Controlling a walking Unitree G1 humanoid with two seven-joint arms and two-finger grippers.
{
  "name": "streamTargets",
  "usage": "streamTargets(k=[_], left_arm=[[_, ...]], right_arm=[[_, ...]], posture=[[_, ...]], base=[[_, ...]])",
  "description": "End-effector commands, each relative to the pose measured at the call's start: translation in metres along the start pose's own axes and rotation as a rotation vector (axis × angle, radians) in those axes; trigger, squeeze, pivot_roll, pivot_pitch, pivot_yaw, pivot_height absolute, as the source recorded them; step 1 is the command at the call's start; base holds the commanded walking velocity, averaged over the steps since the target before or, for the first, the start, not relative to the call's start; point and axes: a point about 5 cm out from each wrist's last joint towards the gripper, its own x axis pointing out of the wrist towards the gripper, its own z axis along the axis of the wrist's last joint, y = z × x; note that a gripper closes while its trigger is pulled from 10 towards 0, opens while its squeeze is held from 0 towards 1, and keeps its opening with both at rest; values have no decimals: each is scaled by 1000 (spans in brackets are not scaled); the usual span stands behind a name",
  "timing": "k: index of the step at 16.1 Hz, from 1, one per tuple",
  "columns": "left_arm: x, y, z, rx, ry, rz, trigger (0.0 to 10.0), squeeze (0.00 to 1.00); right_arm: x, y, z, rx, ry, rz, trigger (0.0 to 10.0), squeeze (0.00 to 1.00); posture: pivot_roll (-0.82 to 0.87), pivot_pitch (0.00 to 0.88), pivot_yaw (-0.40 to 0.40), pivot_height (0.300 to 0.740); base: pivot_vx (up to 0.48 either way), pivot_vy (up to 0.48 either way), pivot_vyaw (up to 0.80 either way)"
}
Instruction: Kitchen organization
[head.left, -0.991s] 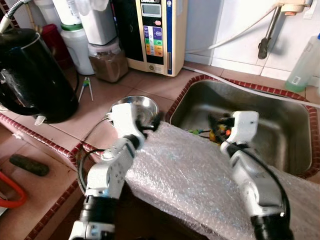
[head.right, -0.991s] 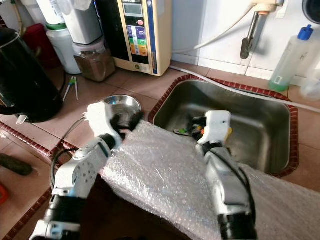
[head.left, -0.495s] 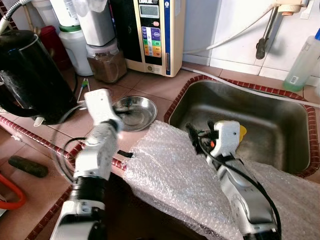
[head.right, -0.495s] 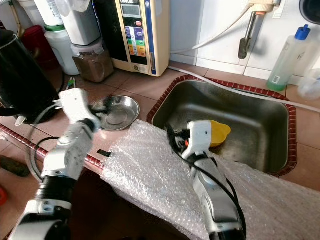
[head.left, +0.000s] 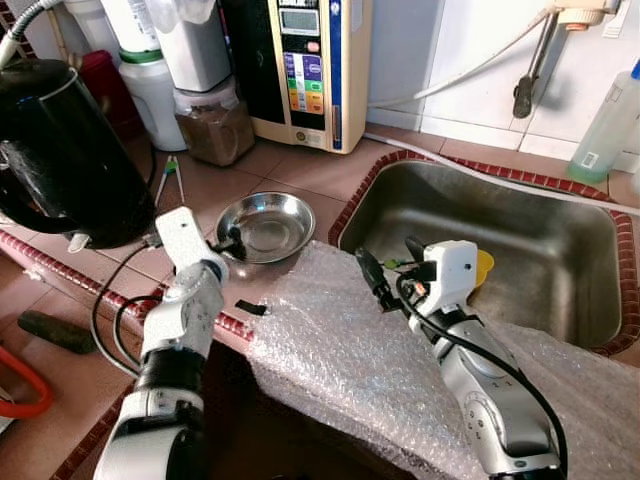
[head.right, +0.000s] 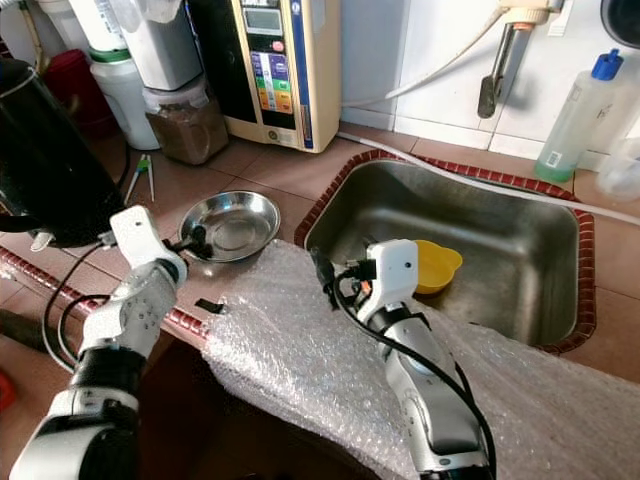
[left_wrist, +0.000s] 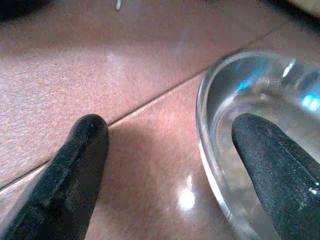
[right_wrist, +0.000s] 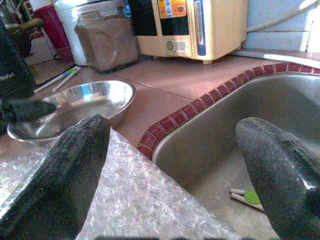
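Note:
A shiny steel bowl (head.left: 268, 222) sits on the red tile counter left of the sink (head.left: 560, 215). My left gripper (head.left: 232, 242) is open at the bowl's left rim (left_wrist: 207, 130); one finger (left_wrist: 272, 160) reaches over the rim, the other (left_wrist: 75, 165) stays above the tile outside. My right gripper (head.left: 388, 258) hovers open and empty over the edge of a bubble wrap sheet (head.left: 350, 360), beside the sink's left rim. A yellow cup (head.left: 484, 266) lies in the sink behind it.
A black kettle (head.left: 60, 150) stands at the left. A jar of brown powder (head.left: 215, 125), a water purifier (head.left: 310, 60) and green-handled tongs (head.left: 172, 177) are behind the bowl. A tap (head.left: 530, 70) and a bottle (head.left: 605, 125) stand behind the sink.
My left gripper left the bubble wrap's edge and settled low at the bowl's left rim. My right gripper drew back out of the sink, leaving the yellow cup there.

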Motion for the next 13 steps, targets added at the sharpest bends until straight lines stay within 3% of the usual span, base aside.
streamTargets(k=[1,2,3,4,5,6,7,10,13], left_arm=[[2,-5,2,-32,16,-29,4902,0],[3,-10,4,-47,22,-65,0,0],[3,-12,6,-31,20,-79,0,0],[4,-14,7,-2,25,-88,0,0],[5,-14,7,2,39,-95,0,0],[6,-12,3,41,79,-84,0,0],[7,-11,1,65,95,-73,0,0],[7,-9,-2,68,105,-67,0,0],[8,-10,-3,60,107,-77,0,0]], right_arm=[[-1,2,2,-2,2,6,10000,706],[-2,2,2,-4,3,8,10000,686],[-2,2,2,-7,5,8,10000,639],[-2,3,2,-3,8,26,10000,369],[-3,4,3,0,9,46,10000,247],[-5,11,3,20,20,121,10000,59],[-7,14,3,28,23,161,10000,0],[-12,21,9,59,9,270,10000,0],[-13,18,9,54,17,266,10000,0]], posture=[[-215,48,129,740],[-218,47,130,740],[-219,47,131,740],[-222,46,132,740],[-222,46,132,740],[-222,46,132,740],[-230,45,133,740],[-234,36,132,740],[-239,32,129,740]], base=[[0,0,0],[0,0,0],[0,0,0],[0,0,0],[0,0,0],[0,0,0],[0,0,0],[0,0,0],[0,0,0]])
